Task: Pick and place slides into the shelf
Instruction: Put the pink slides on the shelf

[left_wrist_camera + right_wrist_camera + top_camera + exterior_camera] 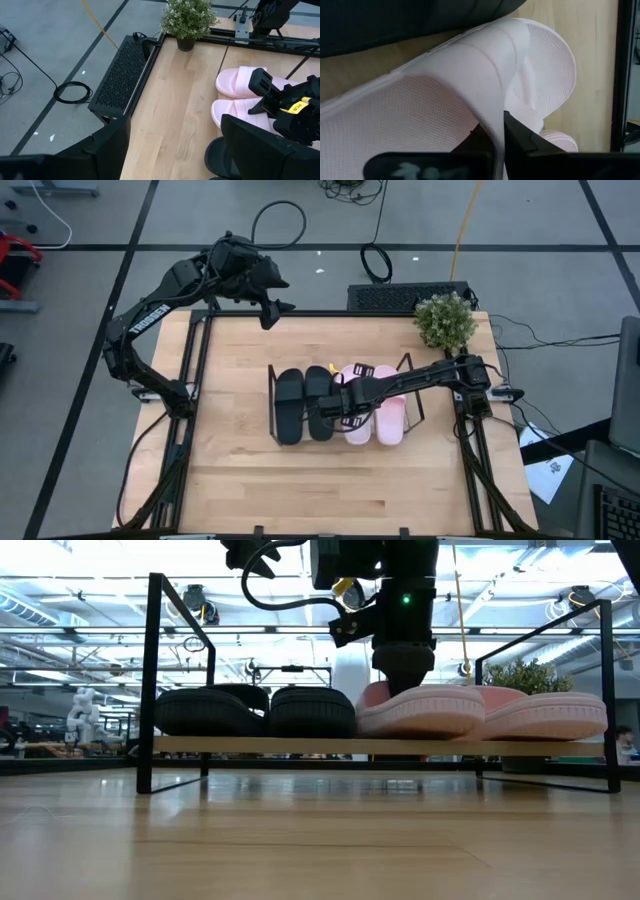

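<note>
Two black slides point(302, 404) and two pink slides point(390, 416) lie side by side, soles down, on the shelf point(250, 746), a low board between dark wire end frames at mid-table. My right gripper point(345, 416) reaches down over the pink slide point(445, 90) next to the black pair and is shut on its strap. In the low view it point(402, 675) stands just above that slide point(420, 710). My left gripper point(278, 312) waits open above the table's far left corner, nothing between its fingers. My right gripper pinches the edge of the pink slide's strap point(499, 125) between its two fingers point(520, 142), one layer of the strap. The fingers come from above, slanting down. The slide lies level with its sole on the shelf board, beside the other pink slide.
A potted plant point(445, 320) stands at the table's far right corner, with a black grille box point(400, 297) just behind the far edge. Cables lie on the floor beyond. Bare wood stretches in front of the shelf point(330, 490) and left of it.
</note>
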Controlling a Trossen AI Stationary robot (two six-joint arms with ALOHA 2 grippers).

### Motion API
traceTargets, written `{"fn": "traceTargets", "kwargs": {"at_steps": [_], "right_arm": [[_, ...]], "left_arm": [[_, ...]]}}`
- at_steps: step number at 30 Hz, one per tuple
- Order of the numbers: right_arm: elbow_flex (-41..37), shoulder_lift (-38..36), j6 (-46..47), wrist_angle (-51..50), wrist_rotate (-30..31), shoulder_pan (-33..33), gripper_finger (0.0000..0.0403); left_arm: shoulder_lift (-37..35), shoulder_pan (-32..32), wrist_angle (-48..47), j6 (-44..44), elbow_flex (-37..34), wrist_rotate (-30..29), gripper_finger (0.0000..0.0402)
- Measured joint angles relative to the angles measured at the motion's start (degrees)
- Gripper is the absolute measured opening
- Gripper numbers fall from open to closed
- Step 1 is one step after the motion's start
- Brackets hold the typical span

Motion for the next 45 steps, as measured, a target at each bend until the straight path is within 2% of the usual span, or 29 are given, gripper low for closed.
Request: {"fn": "traceTargets", "kwargs": {"at_steps": [5,15,20,25,45], "right_arm": [[-0.02,0.03,0.22,0.45,-1.38,-0.02,0.0023],[-0.02,0.11,1.35,1.38,-1.89,0.00,0.0084],[-0.07,0.11,1.43,3.19,-5.71,-0.05,0.0103],[-0.04,0.09,1.44,6.33,-9.07,0.02,0.0109],[-0.04,-2.55,4.12,7.40,-12.71,-1.22,0.0110]], "left_arm": [[0.00,-0.01,-0.01,0.00,0.00,0.00,0.0308],[0.00,0.00,-0.04,0.00,0.00,0.00,0.0308],[0.00,0.00,-0.04,0.00,0.00,0.01,0.0308],[0.00,-0.01,-0.05,0.00,0.00,0.03,0.0308],[0.02,-1.09,-0.20,0.30,0.00,0.13,0.0308]]}}
